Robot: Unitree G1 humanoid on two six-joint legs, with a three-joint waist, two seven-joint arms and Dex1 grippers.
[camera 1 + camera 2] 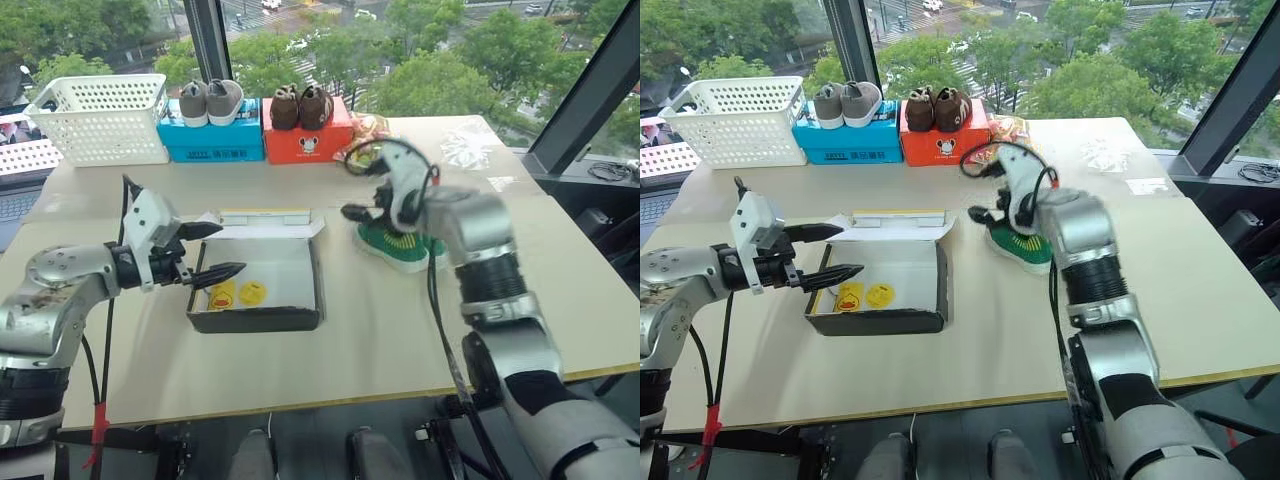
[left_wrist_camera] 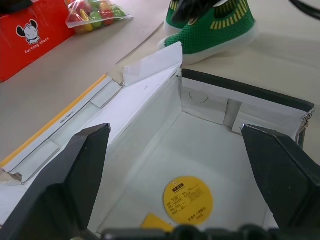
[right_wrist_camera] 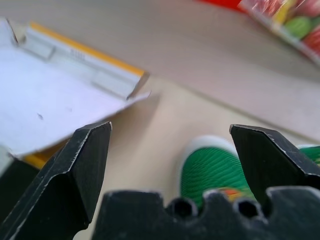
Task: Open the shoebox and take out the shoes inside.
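The shoebox (image 1: 258,285) lies open on the tabletop (image 1: 380,340), lid folded back flat, white inside bare but for two yellow tags (image 1: 237,294). The shoes (image 1: 398,245) sit on the tabletop just beside the box's right edge. The right end effector (image 3: 170,165) hovers over them with fingers spread apart, gripping nothing; the left end effector (image 1: 222,250) hangs over the box's left wall, fingers likewise apart and empty. The step in hand looks like the release after setting the shoes down, so the task seems near complete. Next, the right arm likely needs to back away without knocking the shoes
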